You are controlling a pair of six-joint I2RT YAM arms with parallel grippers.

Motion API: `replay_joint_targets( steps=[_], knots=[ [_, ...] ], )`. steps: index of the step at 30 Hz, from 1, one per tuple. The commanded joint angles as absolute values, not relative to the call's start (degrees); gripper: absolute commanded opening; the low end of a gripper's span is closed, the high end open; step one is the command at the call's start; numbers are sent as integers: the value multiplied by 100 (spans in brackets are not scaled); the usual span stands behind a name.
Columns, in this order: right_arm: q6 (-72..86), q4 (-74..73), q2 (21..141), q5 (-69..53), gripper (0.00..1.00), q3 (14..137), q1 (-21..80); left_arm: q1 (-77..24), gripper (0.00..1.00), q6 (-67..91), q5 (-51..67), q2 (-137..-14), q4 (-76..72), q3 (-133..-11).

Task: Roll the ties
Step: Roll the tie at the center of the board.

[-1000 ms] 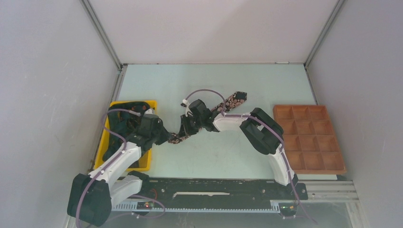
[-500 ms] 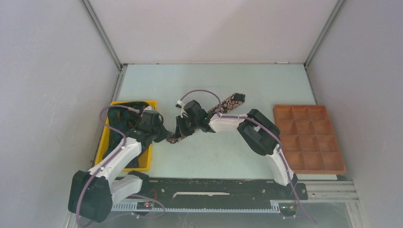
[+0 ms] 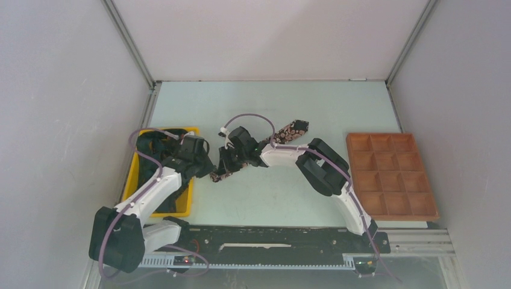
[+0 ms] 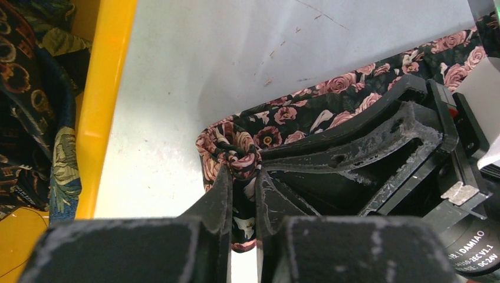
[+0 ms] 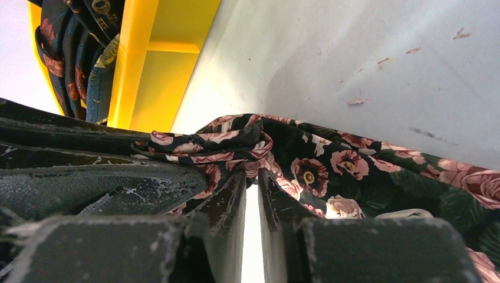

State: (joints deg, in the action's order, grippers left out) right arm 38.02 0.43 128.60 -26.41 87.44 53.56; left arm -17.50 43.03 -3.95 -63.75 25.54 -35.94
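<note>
I am pinching the end of the long black fabric necktie printed with pink roses (image 4: 306, 106) in my left gripper (image 4: 243, 177), its fingers nearly shut on a bunched fold. My right gripper (image 5: 252, 183) is squeezing the same bunch from the opposite side, closed a little less tightly. Both are meeting left of centre on the pale counter (image 3: 271, 195), near the yellow plastic bin (image 4: 109, 88). The tie's long axis is running away from them diagonally toward the upper right, so I judge the rolling should be travelling that way.
</note>
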Motion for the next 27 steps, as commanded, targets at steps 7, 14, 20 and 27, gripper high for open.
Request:
replay_joint_targets(
  steps=[7, 14, 20, 27],
  knots=[
    [3831, 205, 12911, -2786, 16, 8892, 5380, -1980, 0, 4225, -378, -6989, 2518, -4152],
    [3853, 321, 12799, -2818, 15, 8655, 5245, -2158, 0, 4331, -506, -7554, 2522, -4376],
    [3867, 401, 12667, -2811, 14, 8401, 5114, -2230, 0, 4364, -633, -7864, 2528, -4548],
    [3837, 470, 12246, -2748, 14, 7901, 4887, -2285, 0, 4338, -767, -8274, 2644, -4734]
  ],
)
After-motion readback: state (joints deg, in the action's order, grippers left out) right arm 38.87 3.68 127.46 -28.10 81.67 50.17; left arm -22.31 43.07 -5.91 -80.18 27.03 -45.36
